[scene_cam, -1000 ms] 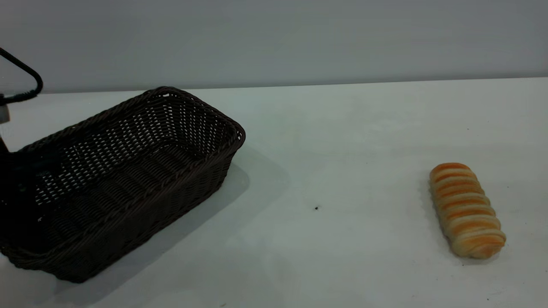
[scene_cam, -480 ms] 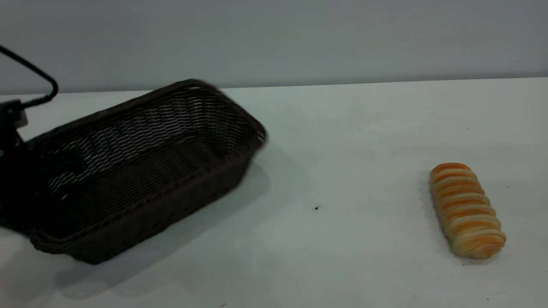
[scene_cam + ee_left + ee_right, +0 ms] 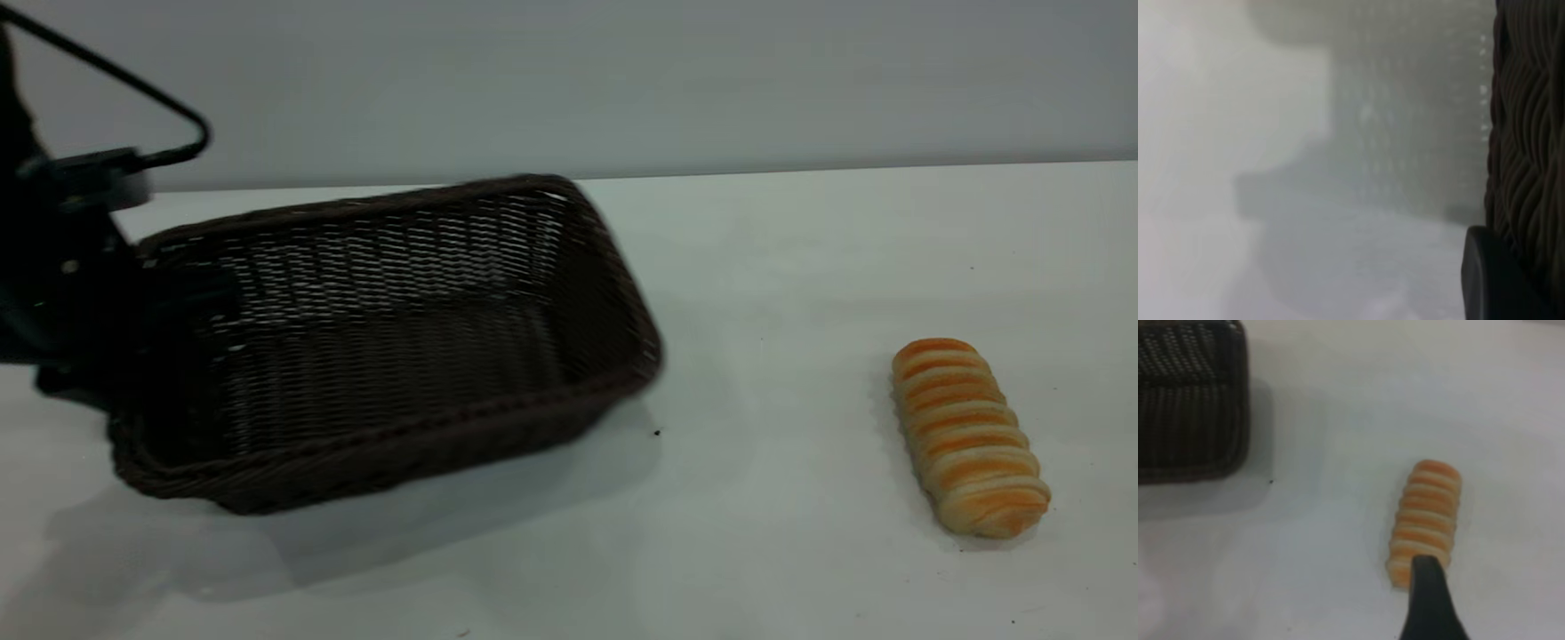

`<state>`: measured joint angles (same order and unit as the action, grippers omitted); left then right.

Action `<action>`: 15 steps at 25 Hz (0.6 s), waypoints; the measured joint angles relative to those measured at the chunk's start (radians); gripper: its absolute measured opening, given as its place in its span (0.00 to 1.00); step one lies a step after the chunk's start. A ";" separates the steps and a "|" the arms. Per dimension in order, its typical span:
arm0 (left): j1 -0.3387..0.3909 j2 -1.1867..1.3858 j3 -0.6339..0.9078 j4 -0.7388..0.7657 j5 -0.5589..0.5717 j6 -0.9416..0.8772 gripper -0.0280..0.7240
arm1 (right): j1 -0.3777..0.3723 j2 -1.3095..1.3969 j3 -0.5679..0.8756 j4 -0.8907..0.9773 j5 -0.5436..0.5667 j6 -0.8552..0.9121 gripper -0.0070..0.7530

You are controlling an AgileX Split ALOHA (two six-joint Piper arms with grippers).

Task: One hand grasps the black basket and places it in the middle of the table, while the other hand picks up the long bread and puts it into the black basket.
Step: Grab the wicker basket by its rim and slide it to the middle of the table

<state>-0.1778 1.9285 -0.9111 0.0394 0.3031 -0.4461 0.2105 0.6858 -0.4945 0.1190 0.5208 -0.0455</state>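
The black basket [image 3: 400,356] hangs a little above the white table [image 3: 782,267], left of centre, its long side toward the camera. My left gripper [image 3: 151,329] is shut on the rim of its left short wall. In the left wrist view one dark finger [image 3: 1491,280] presses against the woven wall [image 3: 1528,120]. The long bread [image 3: 969,436] lies at the right, striped side up, lengthwise toward the camera. My right gripper is out of the exterior view. In the right wrist view it [image 3: 1428,587] is a dark shape above one end of the bread [image 3: 1425,520], apart from it.
A black cable [image 3: 133,80] loops above the left arm. A tiny dark speck [image 3: 657,432] lies on the table by the basket's right corner. Bare tabletop lies between basket and bread. The basket's corner also shows in the right wrist view [image 3: 1188,400].
The left arm has carried the basket rightward and turned it so its long side faces the camera. The bread has not moved.
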 joint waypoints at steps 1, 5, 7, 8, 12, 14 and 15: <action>-0.011 0.002 -0.009 -0.013 0.005 0.027 0.27 | 0.000 0.016 0.000 0.001 -0.010 0.000 0.66; -0.044 0.008 -0.045 -0.061 0.020 0.114 0.24 | 0.000 0.106 0.000 0.011 -0.043 0.000 0.66; -0.053 0.009 -0.053 -0.080 0.025 0.145 0.24 | 0.000 0.159 0.000 0.036 -0.072 0.000 0.66; -0.055 0.009 -0.055 -0.086 0.024 0.160 0.24 | 0.000 0.183 0.000 0.054 -0.090 0.000 0.66; -0.070 0.030 -0.063 -0.121 0.024 0.216 0.24 | 0.000 0.292 0.000 0.116 -0.163 -0.001 0.66; -0.077 0.051 -0.064 -0.149 0.024 0.244 0.24 | 0.000 0.348 0.000 0.139 -0.194 -0.014 0.66; -0.078 0.060 -0.064 -0.161 0.024 0.256 0.24 | 0.000 0.373 0.000 0.149 -0.209 -0.020 0.66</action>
<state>-0.2557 1.9886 -0.9752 -0.1212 0.3268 -0.1900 0.2105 1.0588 -0.4945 0.2685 0.3121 -0.0657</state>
